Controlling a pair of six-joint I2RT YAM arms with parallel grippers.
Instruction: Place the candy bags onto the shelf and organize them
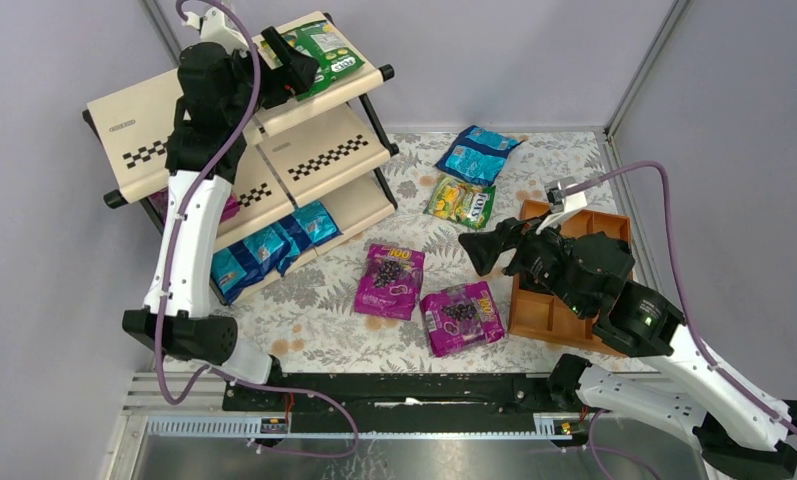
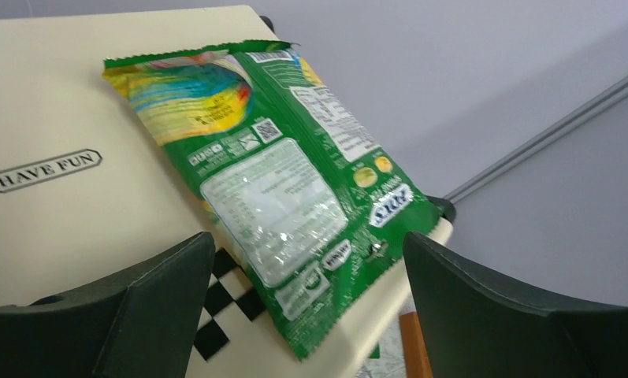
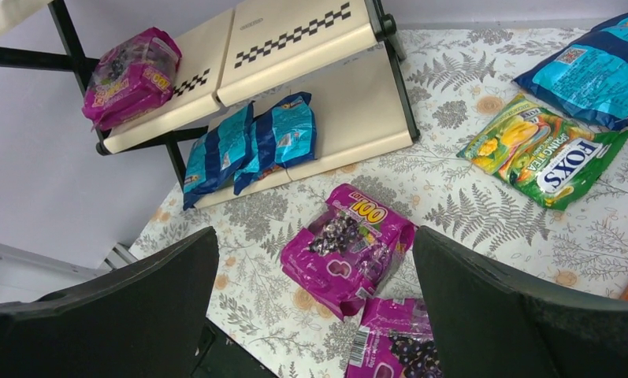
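My left wrist feed shows the left gripper (image 2: 306, 240) spread wide and holding nothing over the shelf (image 2: 58, 94). A green FOX'S bag (image 2: 271, 181) lies flat on the top board, back side up (small print blurred). The right gripper (image 3: 314, 236) is equally wide and empty above a magenta 100 bag (image 3: 342, 248) on the table (image 3: 484, 213), with a second magenta bag (image 3: 397, 339) just beside it. Blue bags (image 3: 251, 146) sit on the bottom tier and a third magenta bag (image 3: 129, 75) on the middle one. Another FOX'S bag (image 1: 461, 202) and a loose blue bag (image 1: 477, 153) lie near the orange-brown tray (image 1: 549, 310).
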